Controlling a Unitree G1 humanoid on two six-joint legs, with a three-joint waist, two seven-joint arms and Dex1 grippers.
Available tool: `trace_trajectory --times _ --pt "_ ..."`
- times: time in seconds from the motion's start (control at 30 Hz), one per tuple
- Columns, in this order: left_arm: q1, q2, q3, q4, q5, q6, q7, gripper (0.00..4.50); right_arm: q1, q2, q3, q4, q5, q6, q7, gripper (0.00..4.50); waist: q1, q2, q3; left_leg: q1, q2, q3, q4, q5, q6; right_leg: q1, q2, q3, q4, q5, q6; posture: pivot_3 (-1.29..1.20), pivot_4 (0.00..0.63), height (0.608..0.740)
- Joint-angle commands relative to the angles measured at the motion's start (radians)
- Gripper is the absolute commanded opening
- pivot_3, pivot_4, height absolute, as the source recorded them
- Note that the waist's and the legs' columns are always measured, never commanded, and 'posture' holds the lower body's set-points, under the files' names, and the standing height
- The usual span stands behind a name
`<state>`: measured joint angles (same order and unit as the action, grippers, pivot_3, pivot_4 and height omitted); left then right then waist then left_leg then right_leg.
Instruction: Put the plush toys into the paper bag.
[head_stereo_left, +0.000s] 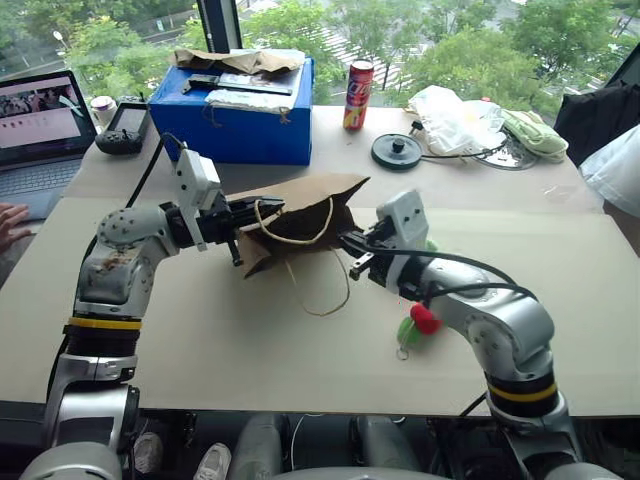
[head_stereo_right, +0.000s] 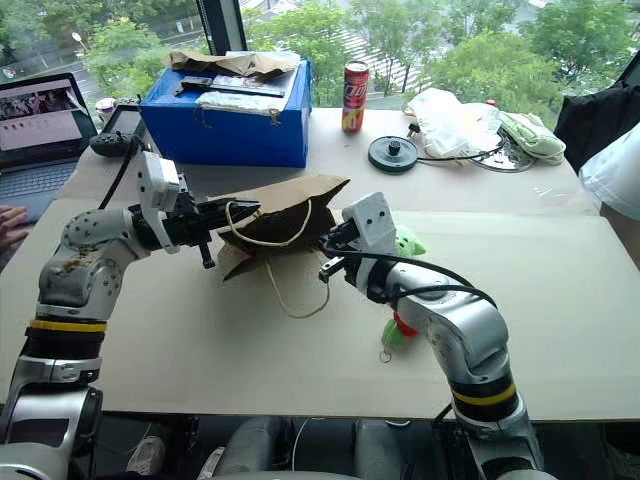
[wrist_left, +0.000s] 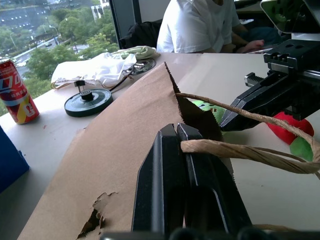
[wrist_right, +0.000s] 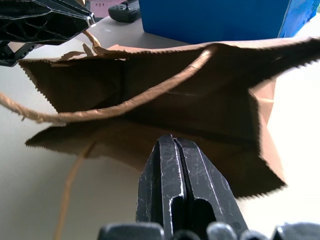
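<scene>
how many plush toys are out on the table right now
2. The green plush toy lies behind the right arm, beside the paper bag. The red chili toy lies under that arm's elbow, nearer the robot. More could be hidden inside the bag.

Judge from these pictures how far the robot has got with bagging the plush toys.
Done: the left gripper is shut on the paper bag handle, holding its mouth open. In hand: the shut, empty right gripper sits at the mouth. Left: the red chili toy and green toy both lie outside on the table.
</scene>
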<state>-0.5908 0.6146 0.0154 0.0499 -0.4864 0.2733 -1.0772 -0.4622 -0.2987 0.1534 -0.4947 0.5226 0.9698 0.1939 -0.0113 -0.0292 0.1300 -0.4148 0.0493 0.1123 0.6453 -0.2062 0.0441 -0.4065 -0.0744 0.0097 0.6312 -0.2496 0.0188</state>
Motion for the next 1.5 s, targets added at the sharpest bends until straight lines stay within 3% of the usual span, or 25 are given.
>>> trace_trajectory --times 0.03,0.5,0.93,1.37,1.5 --pt "-0.020 -0.005 0.007 -0.050 -0.011 0.022 0.003 0.00 -0.032 0.034 0.029 0.037 -0.061 -0.024 -0.028 0.04 0.000 0.000 0.000 0.000 0.000 0.000 0.000 0.000 0.000 0.000 0.000 0.000 0.000 0.000 0.000 0.00 0.150 0.739" --pt "-0.073 -0.052 0.059 -0.061 -0.062 0.112 0.082 0.00 -0.007 0.121 0.197 0.349 -0.329 -0.173 -0.039 0.04 -0.003 0.000 0.000 -0.001 0.000 0.001 0.000 0.000 0.000 -0.001 0.000 0.000 0.000 0.000 0.000 0.00 0.150 0.739" --pt "-0.066 -0.055 0.060 -0.063 -0.056 0.123 0.091 0.00 0.002 0.140 0.210 0.381 -0.417 -0.188 0.005 0.04 -0.004 0.000 0.000 0.000 0.000 0.000 -0.001 0.000 0.000 -0.001 0.000 0.000 0.000 0.000 0.000 0.00 0.150 0.739" --pt "-0.051 -0.061 0.053 -0.021 -0.018 0.097 0.093 0.00 0.080 0.048 -0.090 -0.060 -0.183 -0.043 0.136 0.04 -0.001 0.000 0.000 -0.001 0.000 0.000 -0.001 0.000 0.000 -0.001 -0.001 0.000 -0.001 0.000 0.000 0.00 0.150 0.739" --pt "-0.052 -0.062 0.049 -0.015 -0.015 0.095 0.089 0.00 0.061 0.012 -0.160 -0.049 -0.176 0.002 0.114 1.08 -0.002 0.000 0.000 -0.001 0.000 0.000 -0.001 0.000 0.000 -0.001 0.000 0.000 -0.001 0.000 0.000 0.00 0.150 0.739"
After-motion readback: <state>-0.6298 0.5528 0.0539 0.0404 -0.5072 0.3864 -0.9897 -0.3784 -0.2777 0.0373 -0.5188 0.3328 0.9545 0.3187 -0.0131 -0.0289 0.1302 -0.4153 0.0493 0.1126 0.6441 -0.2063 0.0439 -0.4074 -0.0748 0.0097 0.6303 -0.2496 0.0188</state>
